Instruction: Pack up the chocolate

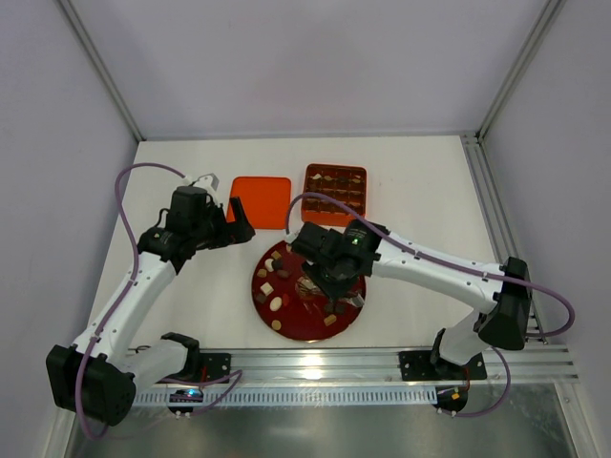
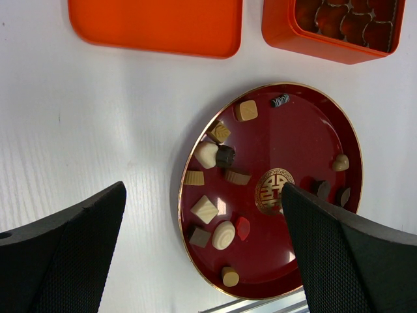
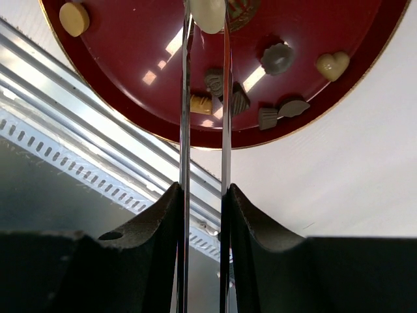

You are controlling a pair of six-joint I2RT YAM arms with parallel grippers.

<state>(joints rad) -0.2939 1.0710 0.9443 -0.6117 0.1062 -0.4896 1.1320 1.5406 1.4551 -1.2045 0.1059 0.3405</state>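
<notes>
Presently in right gripper (image 3: 206,40): long thin blades drawn narrow, pinching one cream-white piece (image 3: 208,12) at their tips, above the gold emblem (image 3: 242,6). Whether it is clear of the plate surface I cannot tell.
Left gripper (image 2: 203,195): fingers spread wide, holding nothing, hovering over the table (image 2: 98,130) by the plate's left edge.
Chocolate (image 2: 205,209), location: loose on the dark red plate (image 2: 306,137), near the middle of the table. Most pieces are on its left half, a few at its right rim. More dark pieces sit in cells of the gridded tray (image 2: 306,40), beyond the plate on the far side.
Flat orange lid (image 2: 156,23): lies left of the tray, apart from it, nothing on it.
Handling, my judgement: light, rigid, smooth-skinned, brittle and easily scuffed. A rounded piece may squirt out from thin blades.
Hold point, my judgement: across the short width, on the flanks at mid-height, light pressure only.
Right wrist view only: the pinch itself, plus a cream heart (image 3: 332,65) and grey-brown pieces by the rim.
Top view: hides the pinch under the right arm, but it alone gives me both arms and the whole layout.
Left wrist view only: shapes of the left-half pieces, sharp enough to sort by.
</notes>
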